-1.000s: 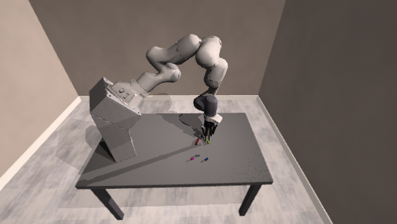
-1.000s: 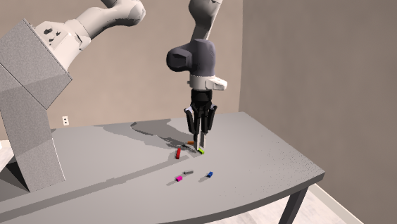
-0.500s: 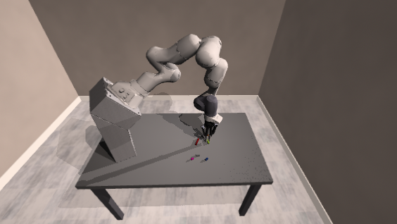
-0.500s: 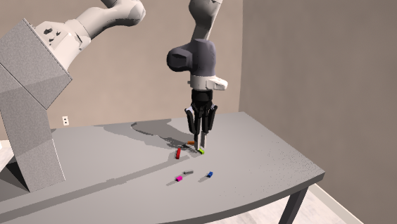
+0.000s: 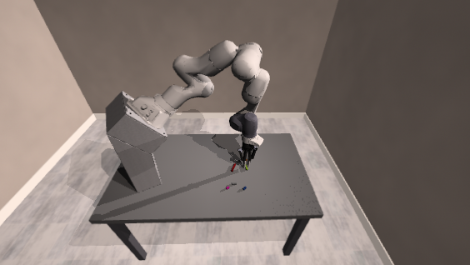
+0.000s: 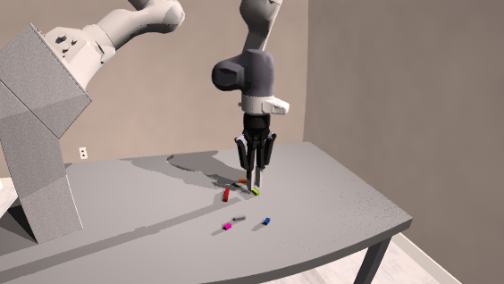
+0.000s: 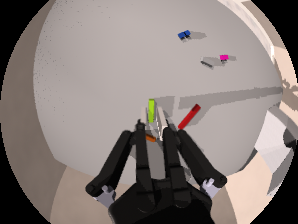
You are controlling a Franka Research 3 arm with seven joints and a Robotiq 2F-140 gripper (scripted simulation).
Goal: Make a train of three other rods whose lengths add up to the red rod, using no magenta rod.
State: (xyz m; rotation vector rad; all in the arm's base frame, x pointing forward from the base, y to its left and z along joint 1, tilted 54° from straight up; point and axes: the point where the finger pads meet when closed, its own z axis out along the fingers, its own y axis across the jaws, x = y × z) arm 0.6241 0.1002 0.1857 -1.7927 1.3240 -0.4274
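My gripper (image 5: pixel 247 166) (image 6: pixel 255 187) (image 7: pixel 151 113) is slightly open, its fingertips low on both sides of the lime rod (image 5: pixel 247 168) (image 6: pixel 256 192) (image 7: pixel 151 104), with narrow gaps in the wrist view. The orange rod (image 6: pixel 242 180) (image 7: pixel 150 138) lies just behind the fingers, partly hidden. The red rod (image 5: pixel 233 167) (image 6: pixel 226 195) (image 7: pixel 190 116) lies apart, slanted, beside the gripper. The grey rod (image 5: pixel 234 183) (image 6: pixel 239 218) (image 7: pixel 207 62) lies nearer the front, close to the magenta rod (image 5: pixel 227 187) (image 6: pixel 227 226) (image 7: pixel 224 57). The blue rod (image 5: pixel 244 188) (image 6: pixel 267 221) (image 7: pixel 184 35) lies to their right in the top and exterior views.
The rods lie on the grey table (image 5: pixel 200 204) (image 6: pixel 147 254) (image 7: pixel 90 90). The robot's pedestal (image 5: pixel 142 167) (image 6: pixel 40 192) stands at the table's left. Shadows of the arm cross the table and darken the area behind the gripper.
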